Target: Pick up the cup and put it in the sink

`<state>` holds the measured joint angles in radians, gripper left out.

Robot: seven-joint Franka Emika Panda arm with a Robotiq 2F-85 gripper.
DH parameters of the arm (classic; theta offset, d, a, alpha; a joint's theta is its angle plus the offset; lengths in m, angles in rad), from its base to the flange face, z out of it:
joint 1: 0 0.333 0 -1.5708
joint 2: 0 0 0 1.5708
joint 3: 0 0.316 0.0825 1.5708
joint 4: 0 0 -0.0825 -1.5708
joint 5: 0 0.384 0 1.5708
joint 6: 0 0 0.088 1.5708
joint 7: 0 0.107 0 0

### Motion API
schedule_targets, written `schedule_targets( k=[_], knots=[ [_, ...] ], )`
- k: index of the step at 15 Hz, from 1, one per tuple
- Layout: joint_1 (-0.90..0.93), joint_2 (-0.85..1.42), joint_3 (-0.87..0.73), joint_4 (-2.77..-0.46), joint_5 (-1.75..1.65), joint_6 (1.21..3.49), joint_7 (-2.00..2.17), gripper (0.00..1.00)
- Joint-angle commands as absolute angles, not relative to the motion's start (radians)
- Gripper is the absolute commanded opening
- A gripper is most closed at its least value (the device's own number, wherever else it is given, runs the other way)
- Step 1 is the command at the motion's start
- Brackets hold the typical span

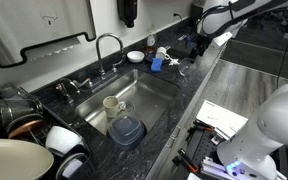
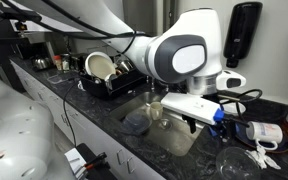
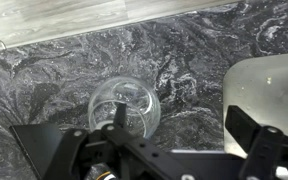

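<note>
At the bottom of the wrist view the gripper (image 3: 134, 128) was spread wide and held nothing, while the cup (image 3: 124, 105) stood upright on the speckled countertop (image 3: 54, 70) a little left of frame centre, by the left jaw's tip and just beyond it, not yet grasped. By my judgement nothing of the task was done: the grasp, the lift and the carry to the sink (image 1: 149, 92), mid-frame in an exterior view and holding a cream mug (image 1: 111, 103), were all still to do. No brand, label or writing was readable.
</note>
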<state>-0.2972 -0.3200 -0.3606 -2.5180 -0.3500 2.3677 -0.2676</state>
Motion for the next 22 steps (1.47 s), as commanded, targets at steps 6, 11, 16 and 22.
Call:
schedule_targets(
  k=[6, 11, 16, 22],
  knots=[
    [-0.286, -0.151, -0.431, -2.475, -0.271, 2.626, -0.578, 1.00],
    [-0.258, -0.076, -0.459, -2.464, 0.023, 2.646, -0.804, 1.00],
    [-0.274, -0.009, -0.432, -2.443, 0.195, 2.647, -0.933, 1.00],
    [-0.309, 0.078, -0.403, -2.396, 0.205, 2.655, -0.916, 1.00]
  ],
)
